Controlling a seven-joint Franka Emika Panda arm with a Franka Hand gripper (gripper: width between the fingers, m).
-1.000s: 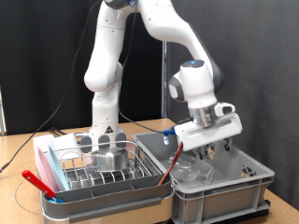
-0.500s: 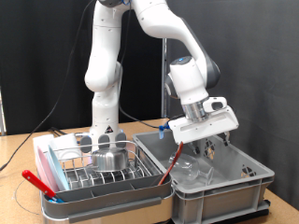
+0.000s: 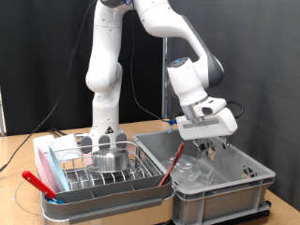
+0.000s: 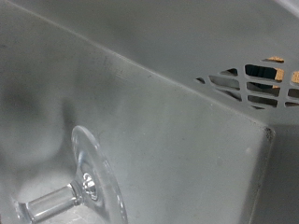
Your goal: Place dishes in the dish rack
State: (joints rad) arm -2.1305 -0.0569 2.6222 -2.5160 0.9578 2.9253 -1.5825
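My gripper [image 3: 215,148] hangs over the middle of the large grey crate [image 3: 246,187], its fingers pointing down just above the rim. A clear stemmed glass lies on the crate floor below it, a little to the exterior view's left. The wrist view shows none of my fingers, only the grey crate wall [image 4: 177,121] and a clear stemmed glass [image 4: 91,182] lying on its side. The dish rack [image 3: 84,174], silver wire in a grey tray, stands left of the crate with a shiny steel bowl [image 3: 111,159] in it.
A grey utensil holder [image 3: 101,142] sits at the front of the rack. A red-handled tool [image 3: 41,184] lies on the tray's front left corner, and a red stick [image 3: 170,166] leans between rack and crate. The robot's base [image 3: 105,112] rises behind the rack.
My hand has risen a little above the crate and turned at the wrist. The bowl, rack and stemmed glass have not moved.
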